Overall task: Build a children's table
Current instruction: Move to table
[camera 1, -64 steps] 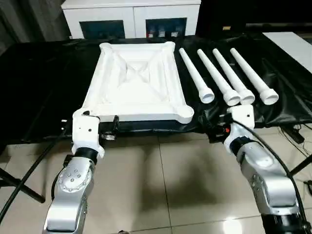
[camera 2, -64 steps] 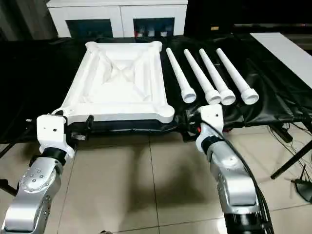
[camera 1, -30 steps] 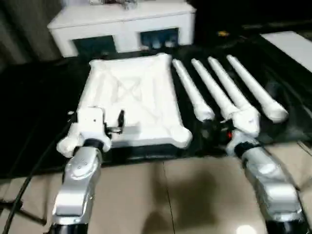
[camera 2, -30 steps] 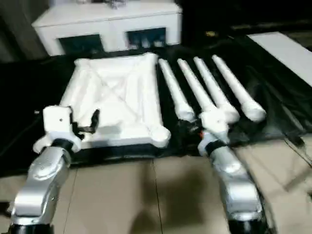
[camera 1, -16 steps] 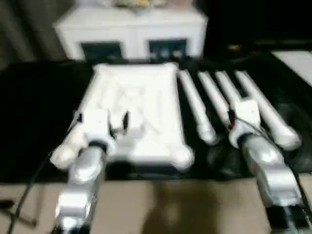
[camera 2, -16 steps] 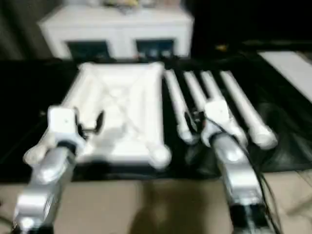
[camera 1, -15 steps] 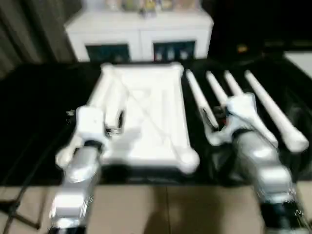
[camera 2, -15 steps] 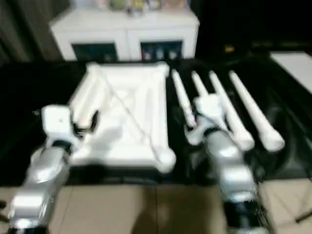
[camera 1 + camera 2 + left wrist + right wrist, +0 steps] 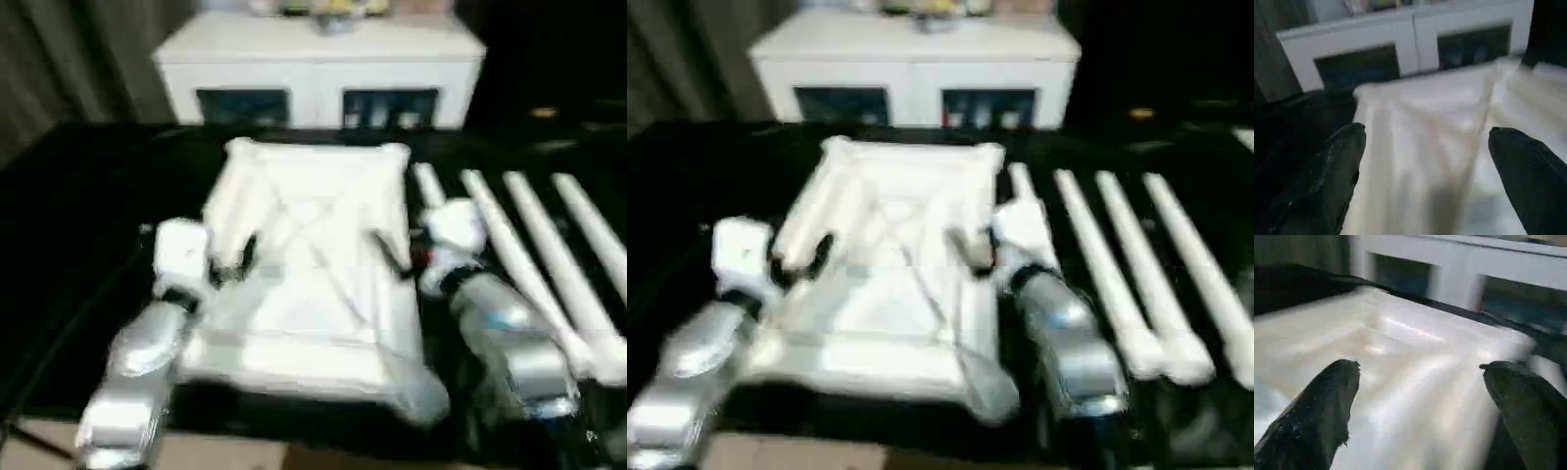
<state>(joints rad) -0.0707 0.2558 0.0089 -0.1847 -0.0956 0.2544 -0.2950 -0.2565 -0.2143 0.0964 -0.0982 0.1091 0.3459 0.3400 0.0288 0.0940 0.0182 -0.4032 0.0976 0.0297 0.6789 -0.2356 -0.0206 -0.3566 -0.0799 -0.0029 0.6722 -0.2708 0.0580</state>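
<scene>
On the black-covered bench, table top lies underside up, legs in a row to its right. Left gripper and right gripper hover over its left and right edges, fingers spread wide, holding nothing. White cabinet behind.

Two seconds back, both arms hung short of the desk's near edge, over the floor tiles. Both have since reached forward. The left gripper now stands over the left rim of the table top, where earlier it sat beside the near left corner socket. The right gripper has swung inward from in front of the legs to the top's right rim, and its forearm now covers part of the nearest leg. The head camera has moved closer, so the cabinet shows larger.
</scene>
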